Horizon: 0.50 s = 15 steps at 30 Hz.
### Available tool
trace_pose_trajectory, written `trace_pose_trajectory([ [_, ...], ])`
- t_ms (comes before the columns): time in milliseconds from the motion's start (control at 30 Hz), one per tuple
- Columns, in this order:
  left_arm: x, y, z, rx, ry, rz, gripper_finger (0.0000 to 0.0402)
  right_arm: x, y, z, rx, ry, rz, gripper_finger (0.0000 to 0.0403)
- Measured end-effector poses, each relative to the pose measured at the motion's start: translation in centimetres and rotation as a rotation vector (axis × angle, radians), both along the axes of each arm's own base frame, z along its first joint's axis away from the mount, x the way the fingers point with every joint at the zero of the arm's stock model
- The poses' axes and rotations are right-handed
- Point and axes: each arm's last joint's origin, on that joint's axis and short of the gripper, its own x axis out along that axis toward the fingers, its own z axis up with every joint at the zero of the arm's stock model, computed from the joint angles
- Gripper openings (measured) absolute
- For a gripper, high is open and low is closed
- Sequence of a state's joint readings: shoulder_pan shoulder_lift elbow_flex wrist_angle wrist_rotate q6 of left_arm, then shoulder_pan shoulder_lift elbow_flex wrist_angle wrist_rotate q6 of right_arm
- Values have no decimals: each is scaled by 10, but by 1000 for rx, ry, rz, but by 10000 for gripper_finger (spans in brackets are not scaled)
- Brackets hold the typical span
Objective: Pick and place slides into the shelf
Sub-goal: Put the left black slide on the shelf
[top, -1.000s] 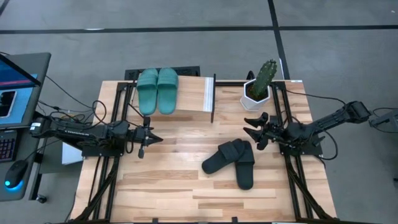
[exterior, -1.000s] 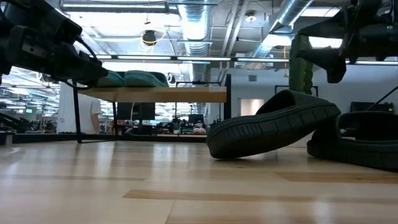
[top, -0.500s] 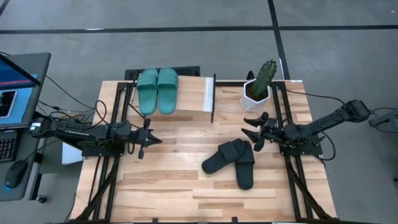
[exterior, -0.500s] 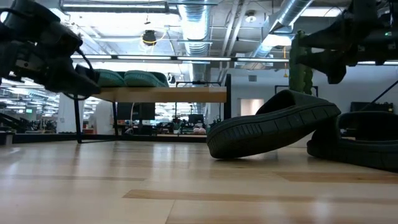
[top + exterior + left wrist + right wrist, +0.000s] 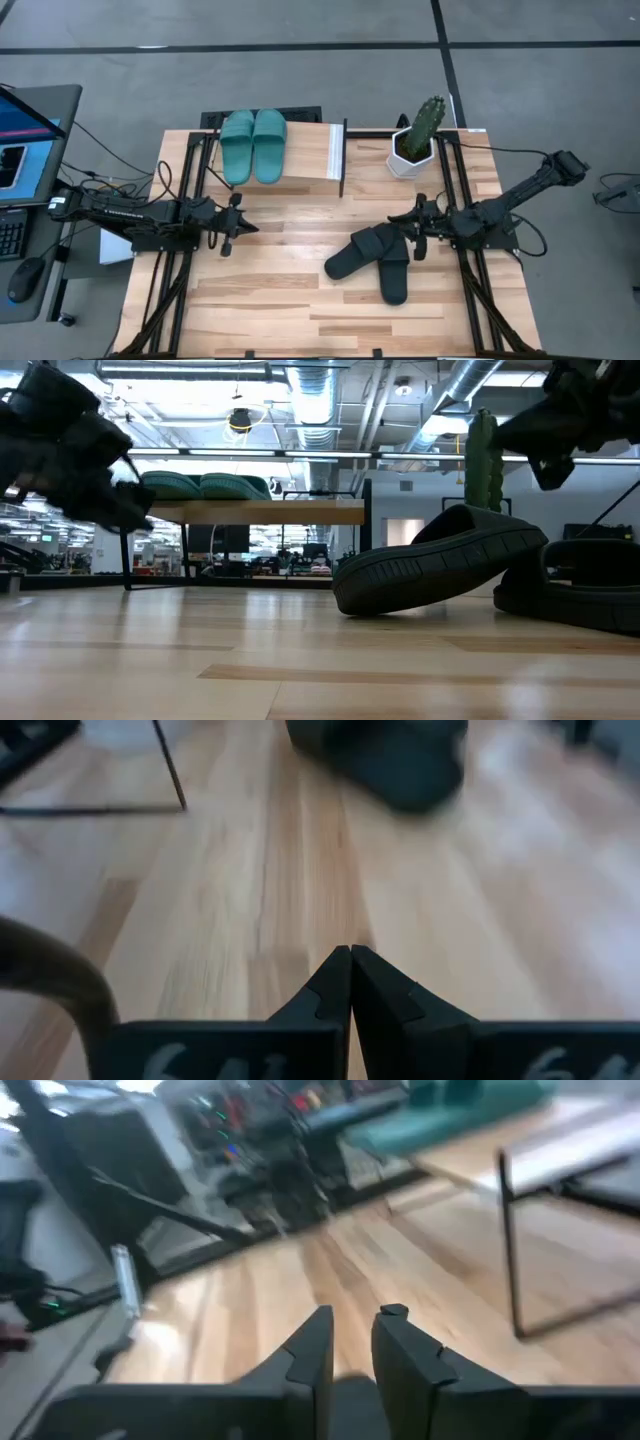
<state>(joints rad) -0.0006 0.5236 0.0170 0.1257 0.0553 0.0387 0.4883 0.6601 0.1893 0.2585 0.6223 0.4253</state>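
Observation:
Two teal slides lie side by side on the shelf's top board at the far left; the low view shows them on the board. Two black slides lie on the table right of centre, one tilted with its raised end on the other. My right gripper hovers above their right end, its fingers a narrow gap apart with nothing between them. My left gripper is shut at the table's left, above the wood.
A potted cactus stands at the far right, just behind my right arm. The shelf's black end frame stands between shelf and cactus. A desk with a monitor sits off the table's left. Bare tabletop runs along the near half.
My right gripper has moved toward the table's near edge, over the black slides' right end, and its fingers have drawn almost together. My left gripper has sunk a little toward the table. The slides have not moved.

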Motion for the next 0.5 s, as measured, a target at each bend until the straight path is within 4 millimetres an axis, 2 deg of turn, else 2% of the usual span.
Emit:
trace_pose_trajectory([
  [100,3,0,8,-133,-79,47,0,-1,-2,-5,49,99,-40,75],
  [233,4,0,14,-275,-139,86,0,-2,-9,-13,163,171,-102,113],
  [500,5,0,16,-295,-152,90,0,3,-7,-6,312,121,7,210],
])
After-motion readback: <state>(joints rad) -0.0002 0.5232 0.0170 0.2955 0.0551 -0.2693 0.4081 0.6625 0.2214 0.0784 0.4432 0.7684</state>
